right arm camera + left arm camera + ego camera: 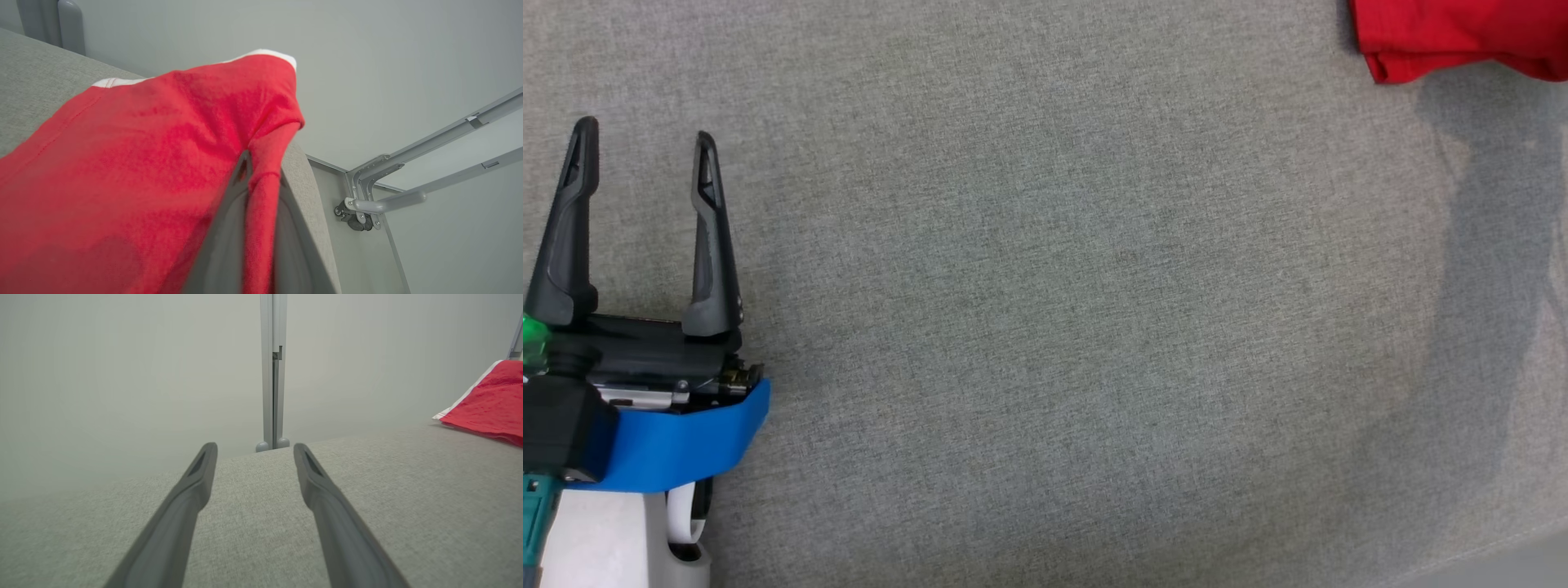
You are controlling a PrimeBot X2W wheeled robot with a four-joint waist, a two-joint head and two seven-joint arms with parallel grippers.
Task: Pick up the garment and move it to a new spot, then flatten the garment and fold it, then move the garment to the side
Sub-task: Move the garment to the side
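Head view: the garment point(1454, 37) lies on the tabletop point(1045, 327) up in the upper right corner, and the left pincer point(644, 131) hangs over the lower left, well apart from it. Right wrist view, bottom centre: a fold of the garment sits between the fingers of the right pincer point(263, 173), just beside the tabletop's edge.

This looks like a robotics lab test cell, not a lived-in room. The tabletop point(1045, 327) is covered in plain grey woven fabric. Pale, featureless wall panels point(122, 375) stand behind it and meet at a bare metal post point(273, 375). Hinged metal struts point(388, 203) are fixed by one corner. The left gripper point(644, 131) has a blue band behind its mount.
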